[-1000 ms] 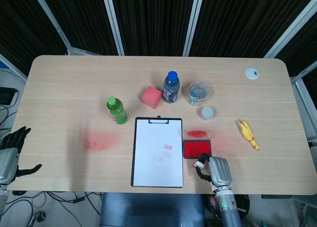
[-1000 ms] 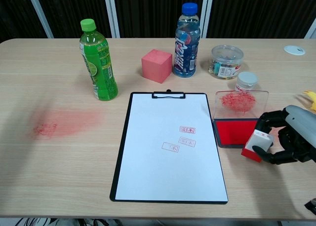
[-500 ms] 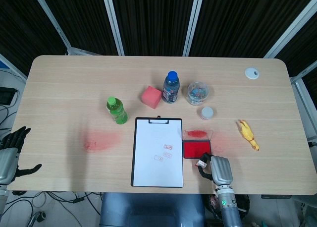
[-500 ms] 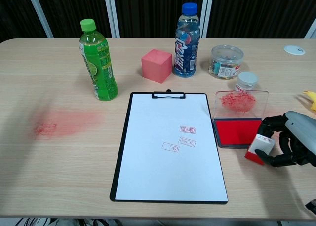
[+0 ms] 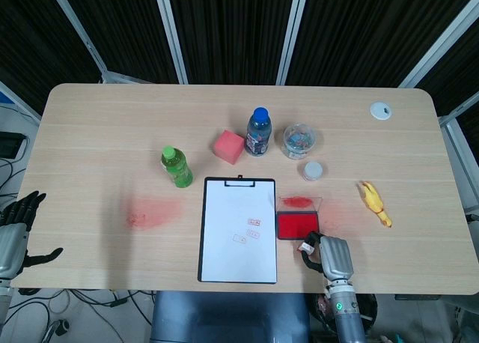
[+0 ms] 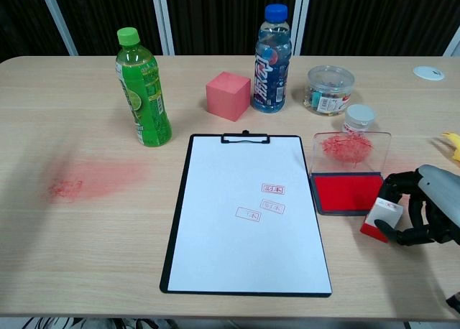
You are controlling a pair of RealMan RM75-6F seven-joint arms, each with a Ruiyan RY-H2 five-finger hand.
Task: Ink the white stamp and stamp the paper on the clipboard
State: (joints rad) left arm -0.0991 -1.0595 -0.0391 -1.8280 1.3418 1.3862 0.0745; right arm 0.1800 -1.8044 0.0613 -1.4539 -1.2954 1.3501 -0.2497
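The white stamp with a red base sits tilted at the table's front right, just right of the open red ink pad. My right hand curls its fingers around the stamp and holds it low over the table; in the head view the stamp and right hand lie below the ink pad. The clipboard holds white paper bearing three red stamp marks. My left hand hangs off the table's left edge with fingers spread, holding nothing.
A green bottle, a pink cube, a blue-capped bottle, a clear jar and a small white-lidded pot stand behind the clipboard. A yellow toy lies right. A red ink smear marks the left tabletop.
My right hand has drawn the stamp back to the right and down, away from the ink pad's front edge. The left hand has not moved.
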